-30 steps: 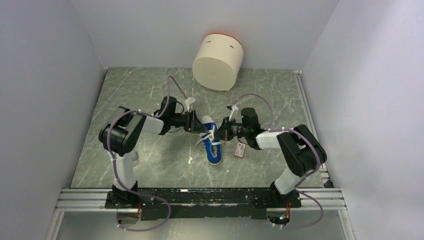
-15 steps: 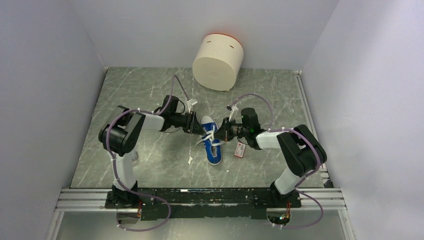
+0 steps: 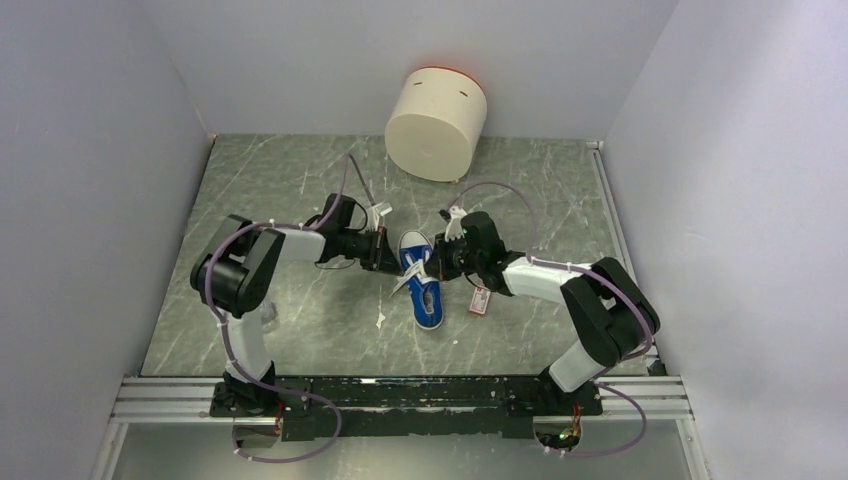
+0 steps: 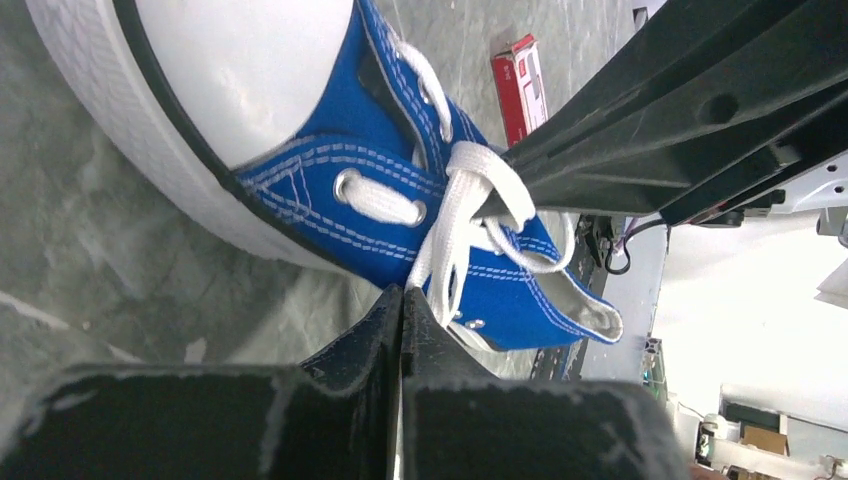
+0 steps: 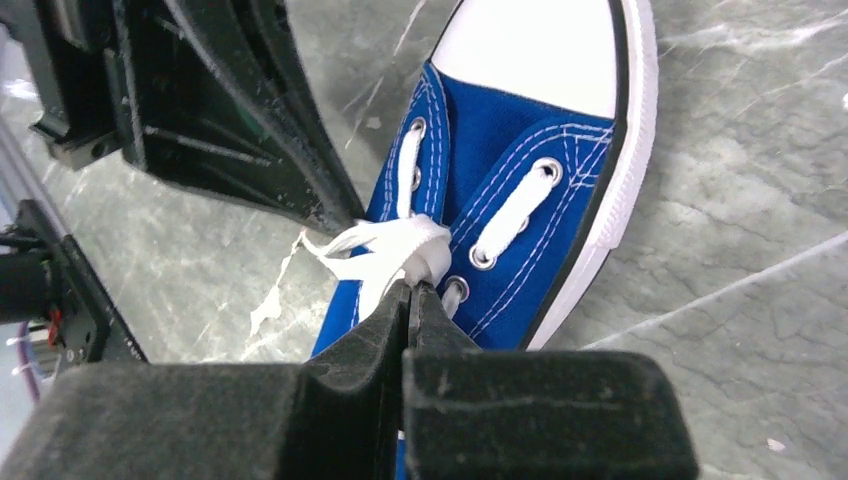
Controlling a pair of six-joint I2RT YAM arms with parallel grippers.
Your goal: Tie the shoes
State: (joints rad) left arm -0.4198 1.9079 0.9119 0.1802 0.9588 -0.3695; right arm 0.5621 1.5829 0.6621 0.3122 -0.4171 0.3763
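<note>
Where the marbled table (image 3: 290,190) lies nearest the arm bases, a small white scrap (image 3: 380,321) rests on it, a little to the left of the sneaker's heel. Just beyond, the blue sneaker (image 3: 428,300) lies in the middle of the table between the two arms, sole down, its heel toward the bases and its white toe cap pointing away. A small red-and-white packet (image 3: 479,300) lies flat just to its right. Over the lacing, the left gripper (image 4: 401,298) comes in from the left with its fingers pressed together on strands of the white laces (image 5: 385,245). The right gripper (image 5: 411,290) comes in from the opposite side, likewise clamped tight on a bunched loop of the same laces above the eyelets. The two sets of fingertips sit close together. Farthest back, a large cream cylinder (image 3: 436,122) stands against the rear wall.
</note>
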